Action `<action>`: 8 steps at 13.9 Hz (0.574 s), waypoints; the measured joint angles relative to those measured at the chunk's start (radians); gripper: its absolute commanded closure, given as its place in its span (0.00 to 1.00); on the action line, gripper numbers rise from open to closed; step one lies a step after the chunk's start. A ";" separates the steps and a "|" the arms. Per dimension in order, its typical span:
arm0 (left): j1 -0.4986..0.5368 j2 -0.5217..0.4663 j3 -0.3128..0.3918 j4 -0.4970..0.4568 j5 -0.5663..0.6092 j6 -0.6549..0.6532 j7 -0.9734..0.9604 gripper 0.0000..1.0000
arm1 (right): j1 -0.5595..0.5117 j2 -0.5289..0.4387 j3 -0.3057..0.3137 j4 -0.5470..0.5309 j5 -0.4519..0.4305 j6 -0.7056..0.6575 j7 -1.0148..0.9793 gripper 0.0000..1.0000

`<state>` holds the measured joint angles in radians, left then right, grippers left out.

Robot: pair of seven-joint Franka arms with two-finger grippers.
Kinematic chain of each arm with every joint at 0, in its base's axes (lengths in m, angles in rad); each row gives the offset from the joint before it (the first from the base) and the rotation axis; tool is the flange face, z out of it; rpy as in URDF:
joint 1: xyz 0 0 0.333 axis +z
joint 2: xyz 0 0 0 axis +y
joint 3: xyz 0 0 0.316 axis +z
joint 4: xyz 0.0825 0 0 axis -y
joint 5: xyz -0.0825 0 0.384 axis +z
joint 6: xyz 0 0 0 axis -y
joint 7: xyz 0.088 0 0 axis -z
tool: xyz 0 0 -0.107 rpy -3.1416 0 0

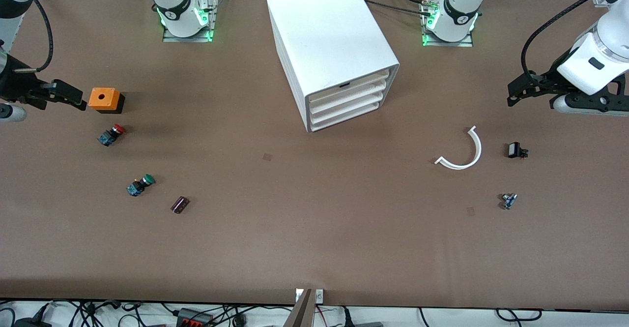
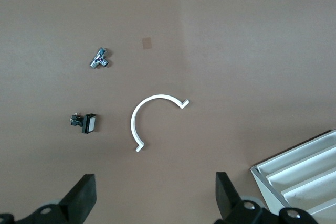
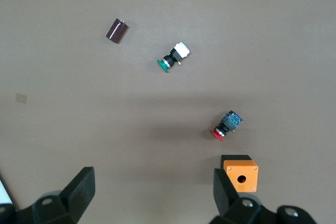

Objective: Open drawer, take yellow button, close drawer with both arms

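Note:
The white cabinet (image 1: 324, 32) stands at the middle of the table, between the two arm bases, with all four trays pushed in. The drawer (image 1: 363, 82) is the topmost tray and is shut. A corner of the cabinet also shows in the left wrist view (image 2: 299, 174). The yellow-orange button is hidden. My left gripper (image 1: 512, 93) is open and empty above the table at the left arm's end; it shows open in its wrist view (image 2: 156, 192). My right gripper (image 1: 78, 98) is open and empty at the right arm's end, beside an orange box (image 1: 104, 99); it shows open in its wrist view (image 3: 154, 187).
Near the right gripper lie a red-capped button (image 1: 112, 134), a green-capped button (image 1: 140, 184) and a dark cylinder (image 1: 180, 204). Toward the left arm's end lie a white curved strip (image 1: 464, 152), a small black part (image 1: 516, 150) and a small metal part (image 1: 508, 200).

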<state>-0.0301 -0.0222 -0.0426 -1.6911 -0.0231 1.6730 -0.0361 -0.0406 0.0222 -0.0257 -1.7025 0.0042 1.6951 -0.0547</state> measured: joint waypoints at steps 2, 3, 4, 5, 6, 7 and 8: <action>0.000 0.000 0.000 0.000 0.000 -0.001 0.000 0.00 | 0.000 0.000 0.000 0.000 0.000 0.000 0.000 0.00; 0.000 0.000 0.000 0.000 0.000 -0.002 0.000 0.00 | 0.000 0.000 0.000 0.000 0.000 0.001 0.000 0.00; 0.000 0.000 0.000 0.001 0.000 -0.002 0.000 0.00 | 0.000 0.000 0.000 0.000 0.000 0.001 0.000 0.00; 0.000 0.000 0.000 0.001 0.000 -0.002 0.000 0.00 | 0.002 0.000 0.000 0.000 0.000 0.002 0.000 0.00; 0.000 0.000 0.000 0.001 0.000 -0.002 0.000 0.00 | 0.004 0.000 0.000 0.000 0.000 0.003 0.000 0.00; 0.000 0.000 0.000 0.001 0.000 -0.002 0.000 0.00 | 0.006 0.000 0.000 0.000 0.000 0.003 -0.001 0.00; 0.000 0.000 0.000 0.001 0.000 -0.003 0.000 0.00 | 0.008 0.000 0.000 0.000 0.000 0.003 -0.002 0.00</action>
<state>-0.0299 -0.0223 -0.0426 -1.6900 -0.0231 1.6703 -0.0361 -0.0322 0.0222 -0.0257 -1.7028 0.0042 1.6981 -0.0567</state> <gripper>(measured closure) 0.000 0.000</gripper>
